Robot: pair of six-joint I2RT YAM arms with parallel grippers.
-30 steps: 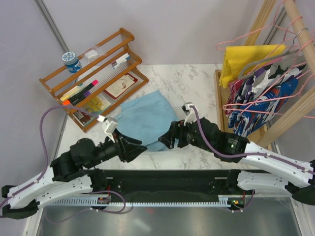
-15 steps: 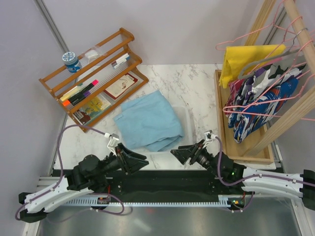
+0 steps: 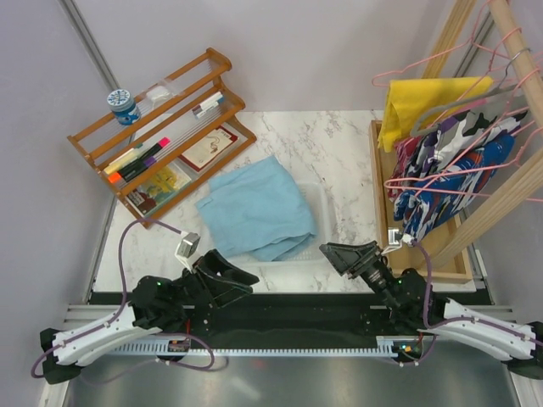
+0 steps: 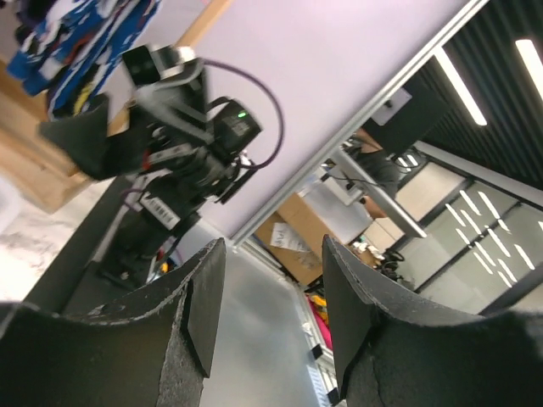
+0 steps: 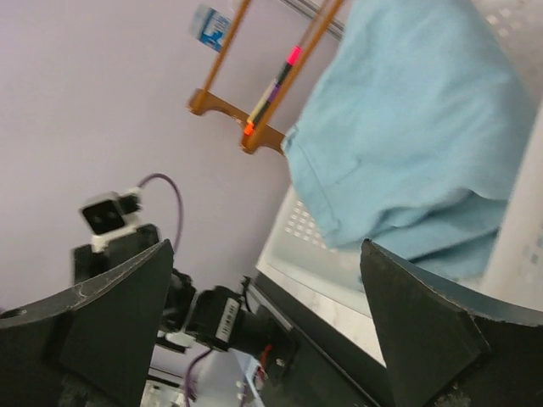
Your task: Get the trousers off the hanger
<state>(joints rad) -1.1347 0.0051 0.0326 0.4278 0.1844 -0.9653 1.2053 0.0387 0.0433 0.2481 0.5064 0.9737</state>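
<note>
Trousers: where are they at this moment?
Top view: the trousers lie mid-table on the clear tray, between the wooden rack and the hung clothes.

A robotics lab: plain partition walls (image 3: 297, 51), ceiling strip lights (image 4: 459, 81), stacked cardboard boxes (image 4: 293, 246).

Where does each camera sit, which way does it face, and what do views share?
Top external: above and behind the bases, looking down on the table and trousers; left arm and right arm show below.
Left wrist: on the left arm, facing right at the right arm; own open jaws below.
Right wrist: on the right arm, facing left at the trousers; own open jaws in the corners.
Shared: trousers, top and right wrist.
</note>
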